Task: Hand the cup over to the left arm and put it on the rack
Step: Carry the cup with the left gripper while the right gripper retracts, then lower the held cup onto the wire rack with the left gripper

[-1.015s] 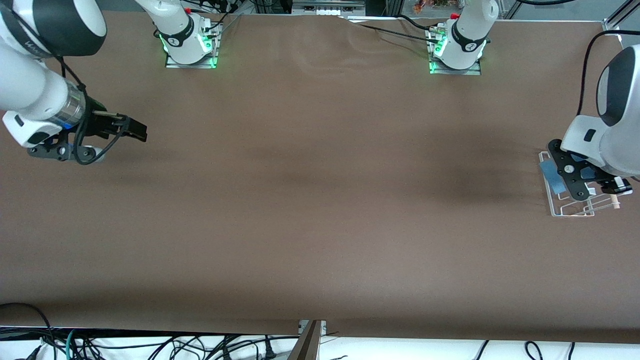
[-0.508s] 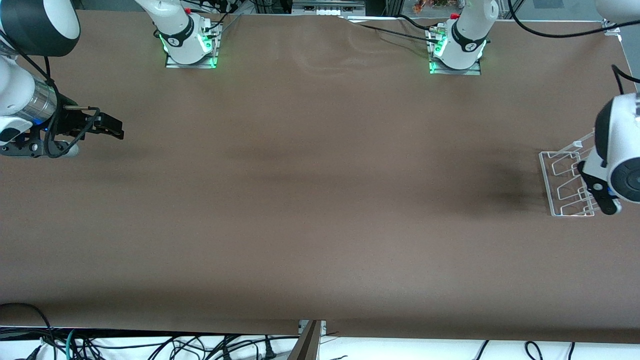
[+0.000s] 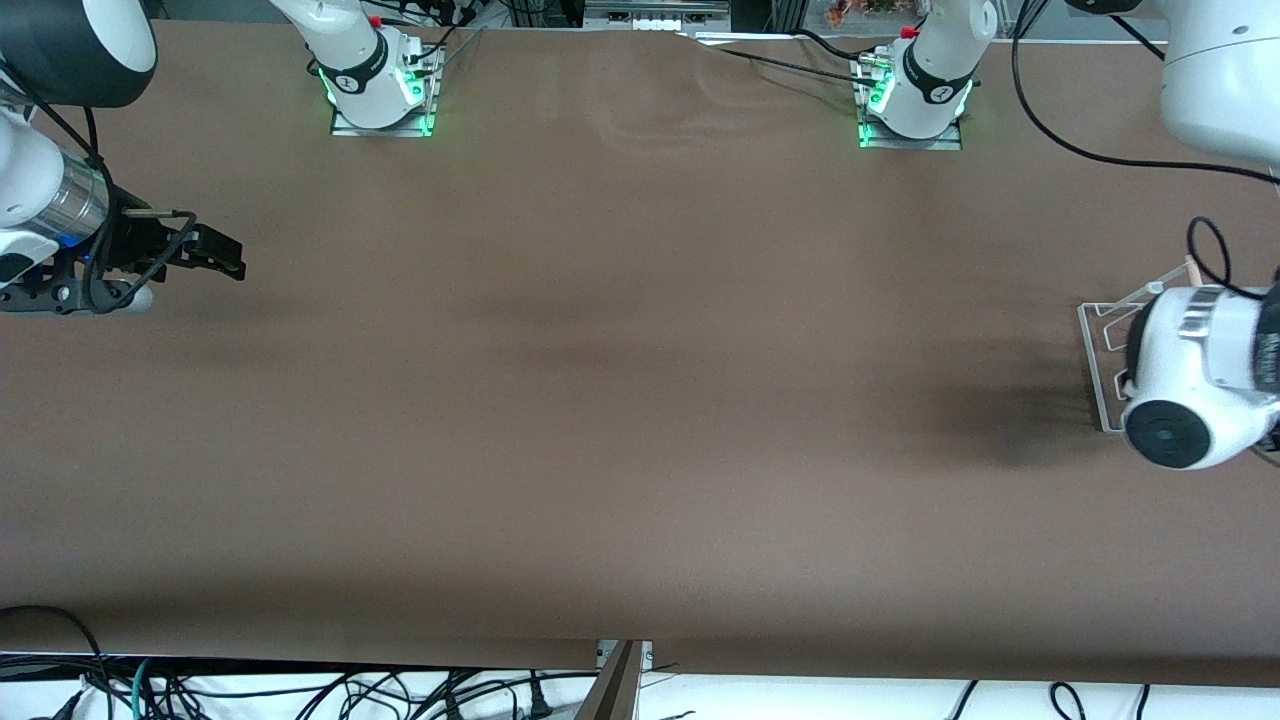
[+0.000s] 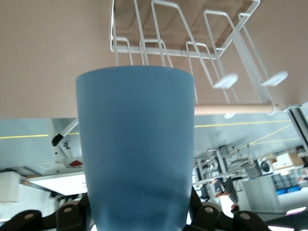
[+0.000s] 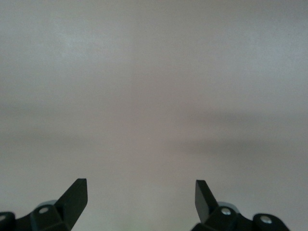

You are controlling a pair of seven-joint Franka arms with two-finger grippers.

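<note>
In the left wrist view the light-blue cup (image 4: 137, 144) fills the middle, gripped near its base between the jaws of my left gripper (image 4: 140, 214). The white wire rack (image 4: 168, 29) with its wooden dowel (image 4: 231, 109) lies just past the cup's end. In the front view the left arm's white wrist (image 3: 1190, 400) hangs over the rack (image 3: 1100, 330) at the left arm's end of the table, hiding the gripper and the cup. My right gripper (image 3: 222, 258) is open and empty (image 5: 141, 187), high over the table at the right arm's end.
A black cable (image 3: 1100, 155) loops from the left arm over the table near the rack. The two arm bases (image 3: 380, 90) (image 3: 915, 100) stand along the table edge farthest from the front camera. The brown table edge (image 3: 600, 645) is nearest the camera.
The left arm's wrist has turned and swung over the rack, now covering most of it. The right gripper drew back toward its end of the table, then stayed still.
</note>
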